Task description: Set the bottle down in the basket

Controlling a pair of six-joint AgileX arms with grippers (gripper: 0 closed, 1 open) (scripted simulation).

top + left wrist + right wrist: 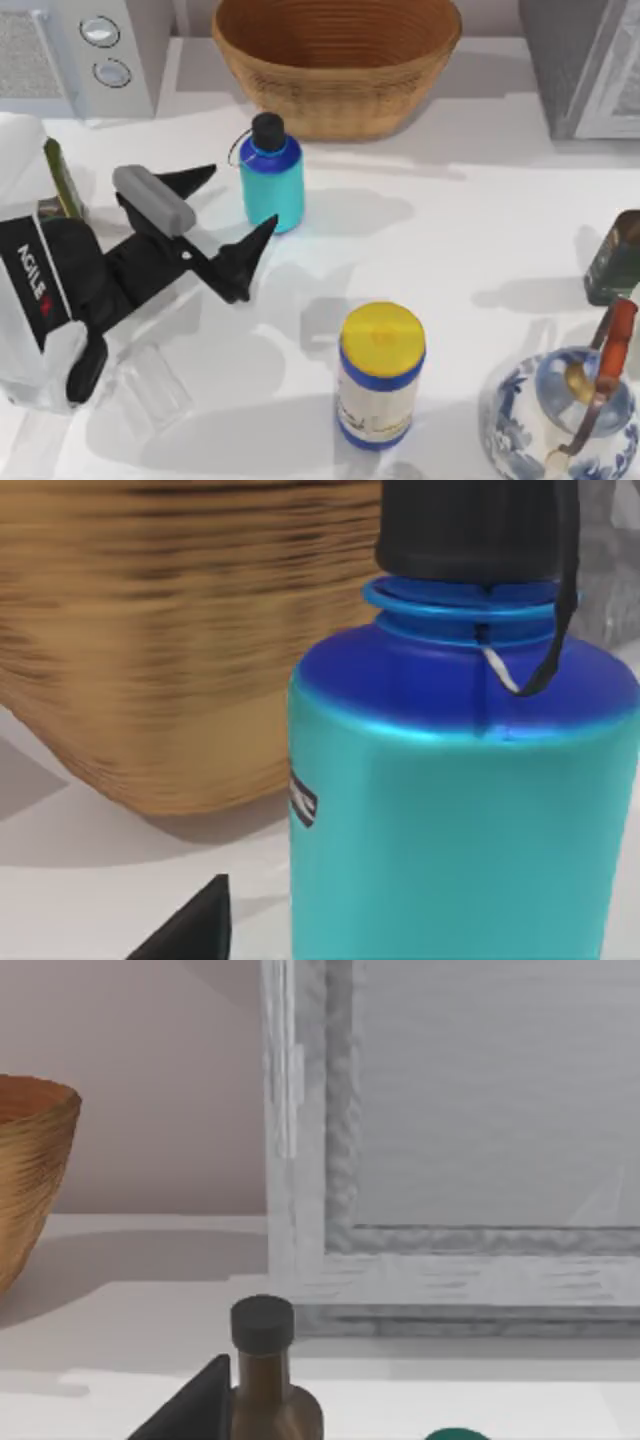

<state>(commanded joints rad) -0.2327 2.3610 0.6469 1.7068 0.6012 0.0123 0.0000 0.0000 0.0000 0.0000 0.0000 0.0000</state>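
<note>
White desk [470,240], pale wall behind. Basket [337,62] at far centre, its far rim cut off by the top view's edge. Bottle [271,173] stands upright on the desk just in front of the basket, apart from it, cap on, loop strap hanging at the neck. Left pincer [232,214] spread wide, one fingertip [262,237] near the bottle's base, the other behind its left side; neither touching. Left wrist view: bottle [460,810] close up, base cut off, basket [170,650] blurred behind. Right pincer: I cannot tell its state; one dark fingertip [205,1400] shows beside a brown bottle [265,1380]. Yellow-lidded canister [381,375] at near centre. Blue-and-white teapot [560,420] partly cut off at near right.
</note>
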